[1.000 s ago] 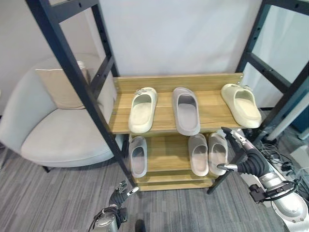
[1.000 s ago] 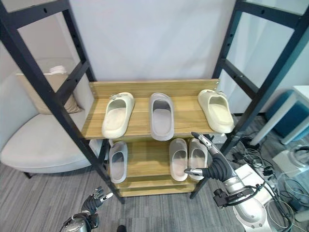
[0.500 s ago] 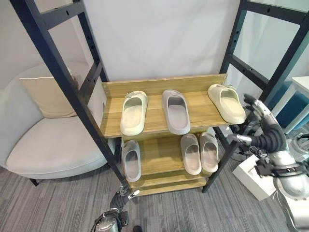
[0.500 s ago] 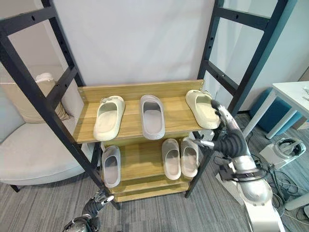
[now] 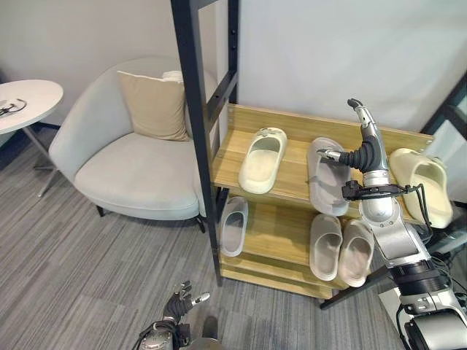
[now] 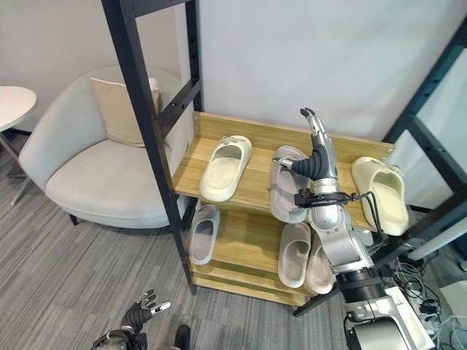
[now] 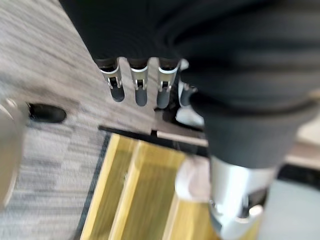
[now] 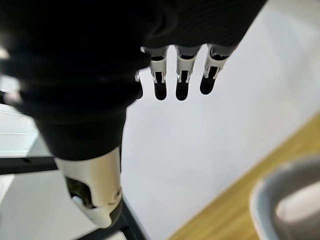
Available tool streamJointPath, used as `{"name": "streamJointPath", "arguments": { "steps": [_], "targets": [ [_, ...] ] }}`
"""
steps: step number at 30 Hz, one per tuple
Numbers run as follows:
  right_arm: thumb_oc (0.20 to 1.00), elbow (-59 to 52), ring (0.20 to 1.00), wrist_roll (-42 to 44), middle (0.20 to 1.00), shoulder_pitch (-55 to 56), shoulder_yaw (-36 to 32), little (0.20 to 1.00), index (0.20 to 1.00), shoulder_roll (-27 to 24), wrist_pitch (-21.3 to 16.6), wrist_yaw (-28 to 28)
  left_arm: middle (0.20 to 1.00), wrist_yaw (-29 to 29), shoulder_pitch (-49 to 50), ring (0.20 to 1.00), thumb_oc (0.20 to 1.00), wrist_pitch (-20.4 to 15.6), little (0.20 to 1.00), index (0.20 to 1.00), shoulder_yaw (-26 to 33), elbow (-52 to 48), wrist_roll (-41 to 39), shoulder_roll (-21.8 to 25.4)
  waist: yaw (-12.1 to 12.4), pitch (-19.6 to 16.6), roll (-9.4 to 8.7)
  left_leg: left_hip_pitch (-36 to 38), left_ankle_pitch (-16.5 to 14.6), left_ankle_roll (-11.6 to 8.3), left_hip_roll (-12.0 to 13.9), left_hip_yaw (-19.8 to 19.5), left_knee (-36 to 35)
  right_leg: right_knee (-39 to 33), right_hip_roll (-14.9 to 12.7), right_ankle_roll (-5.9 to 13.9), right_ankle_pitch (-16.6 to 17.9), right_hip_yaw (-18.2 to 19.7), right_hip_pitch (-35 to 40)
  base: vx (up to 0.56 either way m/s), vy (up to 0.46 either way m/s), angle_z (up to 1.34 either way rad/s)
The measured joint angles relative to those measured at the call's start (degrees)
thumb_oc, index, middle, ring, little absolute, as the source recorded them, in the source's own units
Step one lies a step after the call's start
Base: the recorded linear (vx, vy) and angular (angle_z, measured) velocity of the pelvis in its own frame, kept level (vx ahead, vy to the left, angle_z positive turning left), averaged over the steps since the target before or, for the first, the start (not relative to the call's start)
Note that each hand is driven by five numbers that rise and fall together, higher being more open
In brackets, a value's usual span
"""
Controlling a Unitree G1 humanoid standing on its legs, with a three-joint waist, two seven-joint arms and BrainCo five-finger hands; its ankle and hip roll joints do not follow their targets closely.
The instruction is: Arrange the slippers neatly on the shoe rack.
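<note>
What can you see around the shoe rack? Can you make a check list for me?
Surface: wooden shoe rack with three shelves, on grey carpet.
Job's things, top shelf: cream slipper, grey slipper, cream slipper at the right end, spaced apart, the end one angled.
Job's things, middle shelf: lone grey slipper, grey pair side by side.
Clutter: nothing seen on the shelves.
Hands: right hand raised over the top shelf, fingers straight, holding nothing; left hand low by the floor, fingers relaxed.
Cables: a tangle on the floor at the right.
Surroundings: black metal frame, pale armchair with cushion, round white table.
</note>
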Motion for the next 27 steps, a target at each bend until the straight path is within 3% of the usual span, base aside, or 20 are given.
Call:
{"name": "streamJointPath", "arguments": {
  "steps": [4,13,18,19,27],
  "targets": [
    [1.000,1.5,1.000,0.0,1.000,-0.1,-0.4,1.000,1.000,0.8,2.3,-2.6,1.000,0.7,-1.0,1.000,1.000,0.0,1.000,1.000,0.2,-0.3,0.0,0.4,-0.1,2.2,-0.16,-0.5,0.8,0.39,-0.9,-0.1,0.4,0.0,-0.6,0.20,0.2,-0.1,-0.5,0.00,0.007,0.02],
    [1.000,-0.3,1.000,0.2,1.000,2.3,-0.9,1.000,1.000,1.9,2.4,-4.1,1.000,1.7,-2.7,1.000,1.000,0.0,1.000,1.000,0.4,-0.6,0.0,0.0,-1.4,2.9,-0.55,0.0,0.7,0.40,-0.8,0.1,0.3,0.0,-0.7,0.11,0.1,0.7,-0.5,0.03,0.002,-0.04],
    [1.000,10.5,1.000,4.6,1.000,-4.6,-0.2,1.000,1.000,1.7,2.4,-4.4,1.000,1.7,-2.3,1.000,1.000,0.0,1.000,1.000,-0.7,-0.7,0.0,0.1,-1.4,2.8,-0.51,-0.1,0.5,0.13,-0.7,0.2,0.0,0.0,-0.7,0.29,0.2,0.9,-0.6,0.00,0.000,0.00],
    [0.200,15.3,0.200,6.6,0.200,-7.6,0.5,0.200,0.200,1.6,2.4,-4.1,1.000,1.6,-2.5,1.000,1.000,0.0,1.000,1.000,-2.3,-0.7,0.0,0.3,-1.3,2.8,-0.49,-0.3,0.2,0.45,-0.5,0.2,0.0,-0.1,-0.6,0.39,0.0,0.9,-0.8,0.00,0.000,0.00],
    [0.200,27.6,0.200,15.6,0.200,-17.0,4.1,0.200,0.200,1.5,2.4,-3.5,1.000,1.8,-2.3,1.000,1.000,0.2,1.000,1.000,-2.3,-0.5,-0.1,0.2,-1.3,2.0,0.79,-1.1,0.4,0.23,0.0,0.2,0.0,-0.3,-0.1,0.30,0.0,2.6,-2.0,0.00,0.002,-0.02]
  ]
}}
